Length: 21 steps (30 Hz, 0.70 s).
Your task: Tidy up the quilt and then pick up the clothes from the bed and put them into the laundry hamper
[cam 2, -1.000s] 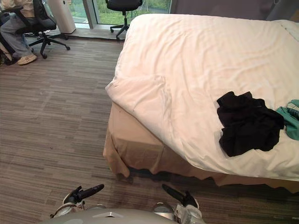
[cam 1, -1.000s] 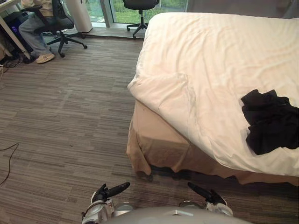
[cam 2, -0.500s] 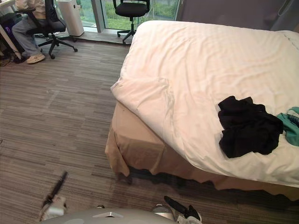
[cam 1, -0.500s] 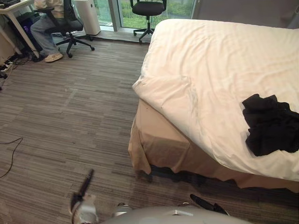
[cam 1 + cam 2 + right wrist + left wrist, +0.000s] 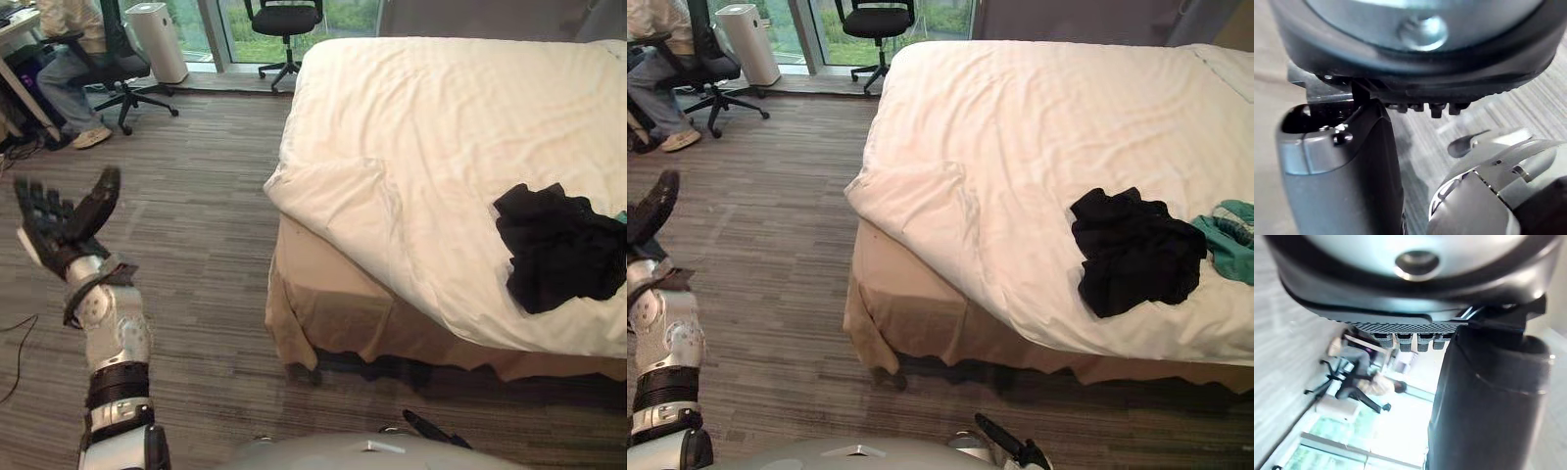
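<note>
status: the left hand (image 5: 57, 223) has risen from the 7 o'clock edge of the head view, where it hung low a second ago, to about 9 o'clock. it is now held high over the floor (image 5: 206, 245) and well apart from the bed. its fingers are straight and spread, the thumb stands out to one side, and it holds nothing. the right hand (image 5: 433, 429) stays low at about 5 o'clock, its fingers extended and also empty. the bedding lies as it did. consequence: no contact with the task items is made yet; the raised arm reads as the start of a reach toward the bed corner, so the quilt step is judged pending. task items: the quilt (image 5: 451, 137) covers the bed from 12 to 3 o'clock. it is white, soft cloth with faint woven stripes and shallow wrinkles, and its near corner (image 5: 333, 196) is turned back on itself in a thick, rounded fold at the centre of the view. a black garment (image 5: 556, 247) lies crumpled on the quilt at 3 o'clock, matte and limp. a teal garment (image 5: 1227, 233) touches its far side, bunched. below the quilt edge a tan bed skirt (image 5: 328, 318) hangs in loose pleats. the floor has a striped grey-brown surface. a person (image 5: 69, 49) sits on a chair at 11 o'clock.
</note>
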Motion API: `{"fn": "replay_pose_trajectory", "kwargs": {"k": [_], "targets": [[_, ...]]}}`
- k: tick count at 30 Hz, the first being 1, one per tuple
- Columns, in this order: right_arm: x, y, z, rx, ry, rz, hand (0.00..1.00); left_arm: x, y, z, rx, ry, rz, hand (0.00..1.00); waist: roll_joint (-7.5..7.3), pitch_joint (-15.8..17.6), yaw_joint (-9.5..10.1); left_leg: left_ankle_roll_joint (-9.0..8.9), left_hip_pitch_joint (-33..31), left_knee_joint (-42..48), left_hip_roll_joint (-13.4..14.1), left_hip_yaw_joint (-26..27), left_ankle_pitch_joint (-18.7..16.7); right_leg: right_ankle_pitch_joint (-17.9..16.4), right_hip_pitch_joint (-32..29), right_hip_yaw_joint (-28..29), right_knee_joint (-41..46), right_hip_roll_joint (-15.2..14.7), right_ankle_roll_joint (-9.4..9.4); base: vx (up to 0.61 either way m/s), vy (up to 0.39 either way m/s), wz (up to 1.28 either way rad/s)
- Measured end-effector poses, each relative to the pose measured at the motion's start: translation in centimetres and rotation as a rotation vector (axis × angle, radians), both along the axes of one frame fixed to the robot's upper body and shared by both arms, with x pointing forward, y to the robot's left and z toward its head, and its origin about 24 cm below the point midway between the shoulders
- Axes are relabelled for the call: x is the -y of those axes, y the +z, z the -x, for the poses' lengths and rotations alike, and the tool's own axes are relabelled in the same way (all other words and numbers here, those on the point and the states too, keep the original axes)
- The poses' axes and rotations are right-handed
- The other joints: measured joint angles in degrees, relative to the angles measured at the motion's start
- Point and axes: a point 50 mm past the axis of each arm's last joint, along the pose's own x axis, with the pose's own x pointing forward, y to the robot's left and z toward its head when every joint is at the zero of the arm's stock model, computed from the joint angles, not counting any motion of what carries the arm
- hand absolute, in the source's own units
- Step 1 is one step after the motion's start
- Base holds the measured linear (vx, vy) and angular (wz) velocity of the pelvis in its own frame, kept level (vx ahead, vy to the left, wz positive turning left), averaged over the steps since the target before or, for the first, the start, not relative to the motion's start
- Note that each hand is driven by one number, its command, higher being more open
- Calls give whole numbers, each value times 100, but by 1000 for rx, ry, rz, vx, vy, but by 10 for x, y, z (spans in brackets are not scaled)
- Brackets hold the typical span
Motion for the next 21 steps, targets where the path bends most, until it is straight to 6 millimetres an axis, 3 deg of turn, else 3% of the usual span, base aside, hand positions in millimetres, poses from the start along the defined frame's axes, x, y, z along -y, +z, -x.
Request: {"fn": "replay_pose_trajectory", "kwargs": {"k": [5, 8, 13, 18, 21], "targets": [[1, 0, 5, 1, -12, -11, 100, 45, 14, -16, -84, -121, -310, 100, 82, -67, -2, 25, 31, 2, -14, 134, -55, 42, -62, 155, 2, -6, -29, -15, 16, -14], [1, 0, 7, 7, -3, -21, 100, 76, 23, -23, -109, -200, -503, 100, 84, -117, -141, 15, 37, -3, -23, 278, -105, 56, -147, 315, 14, -8, -5, -62, 16, -20], [2, 0, 13, 0, -21, -21, 100, 99, 31, -37, -121, -276, -616, 100, 161, -188, -310, 6, 38, -3, -20, 452, -118, 82, -279, 507, 35, 11, 10, -13, 4, -21], [3, 0, 10, 9, -11, -15, 100, 133, 56, -73, -115, -363, -791, 100, 170, -194, -450, -10, 25, -1, -14, 598, -135, 102, -415, 670, 67, 33, 3, -5, -5, -15], [3, 2, 4, 31, -3, -9, 100, 142, 65, -90, -149, -387, -880, 100, 182, -198, -568, -8, -87, -1, -30, 693, -137, 118, -635, 794, 137, 28, -3, -16, 3, -21]]}}
